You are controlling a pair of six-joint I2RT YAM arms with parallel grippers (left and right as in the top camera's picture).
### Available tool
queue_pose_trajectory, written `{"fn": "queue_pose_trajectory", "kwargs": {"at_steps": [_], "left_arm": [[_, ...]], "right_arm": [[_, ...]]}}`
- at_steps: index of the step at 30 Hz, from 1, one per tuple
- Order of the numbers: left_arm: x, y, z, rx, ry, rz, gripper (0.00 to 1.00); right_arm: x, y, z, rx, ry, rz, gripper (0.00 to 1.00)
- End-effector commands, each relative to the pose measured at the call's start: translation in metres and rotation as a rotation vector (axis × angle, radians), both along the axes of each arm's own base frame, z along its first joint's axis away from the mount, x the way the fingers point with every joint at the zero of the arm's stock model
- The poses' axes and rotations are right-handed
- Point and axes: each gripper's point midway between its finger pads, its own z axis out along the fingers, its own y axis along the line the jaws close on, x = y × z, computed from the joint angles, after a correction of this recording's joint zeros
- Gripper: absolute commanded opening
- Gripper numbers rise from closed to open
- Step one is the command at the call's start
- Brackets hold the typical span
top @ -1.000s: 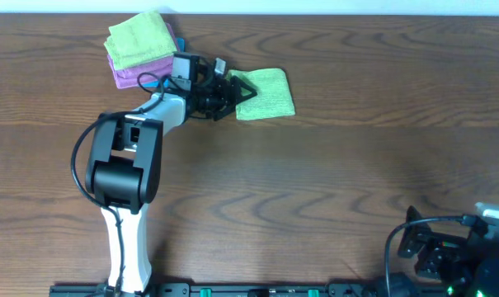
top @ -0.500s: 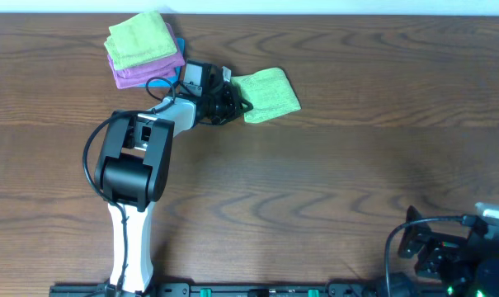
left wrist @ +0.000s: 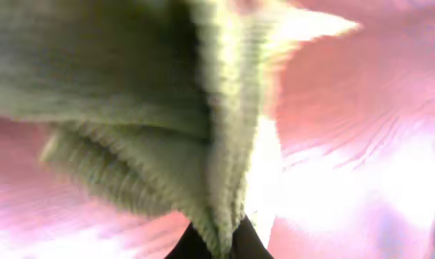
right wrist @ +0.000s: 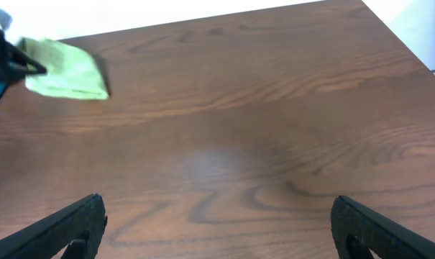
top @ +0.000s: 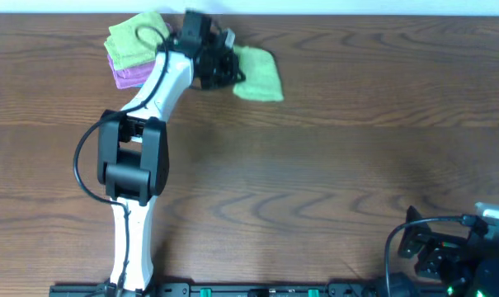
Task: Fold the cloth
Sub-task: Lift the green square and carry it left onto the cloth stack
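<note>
The folded light-green cloth [top: 259, 73] hangs from my left gripper [top: 230, 70], near the far edge of the wooden table [top: 331, 165]. In the left wrist view, the dark fingertips [left wrist: 249, 243] pinch the cloth [left wrist: 203, 108] along its folded edge, and its layers hang blurred in front of the camera. From the right wrist view the same cloth [right wrist: 66, 75] shows far off at the upper left. My right gripper [right wrist: 217, 223] stays high above the near right corner, open, with nothing between its fingers.
A stack of folded cloths sits at the far left corner, a green one [top: 138, 40] on top of a purple one [top: 134, 76]. The left arm [top: 134, 157] stretches across the left side of the table.
The left gripper shut on the cloth's edge, then swung it away from the middle toward the far edge, close beside the stack. The right arm has not moved.
</note>
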Motion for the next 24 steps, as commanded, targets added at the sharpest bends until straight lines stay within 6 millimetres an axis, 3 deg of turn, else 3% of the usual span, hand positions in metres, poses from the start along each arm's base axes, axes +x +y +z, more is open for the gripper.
{"fn": "queue_pose_trajectory", "kwargs": {"at_steps": [1,7,9,17,24], "left_arm": [[0.021,0.013,0.026,0.149,-0.176,-0.062,0.06],[0.044,0.040,0.079,0.270,-0.343,-0.077,0.05],[0.054,0.058,0.091,0.314,-0.373,-0.028,0.05],[0.074,0.123,0.112,0.400,-0.424,0.083,0.05],[0.079,0.151,0.133,0.389,-0.450,0.128,0.05]], "right_arm": [[0.000,-0.001,-0.002,0.012,0.003,-0.013,0.99],[0.000,-0.001,-0.002,0.012,0.003,-0.013,0.99],[0.000,-0.001,-0.002,0.012,0.003,-0.013,0.99],[0.000,-0.001,-0.002,0.012,0.003,-0.013,0.99],[0.000,-0.001,-0.002,0.012,0.003,-0.013,0.99]]}}
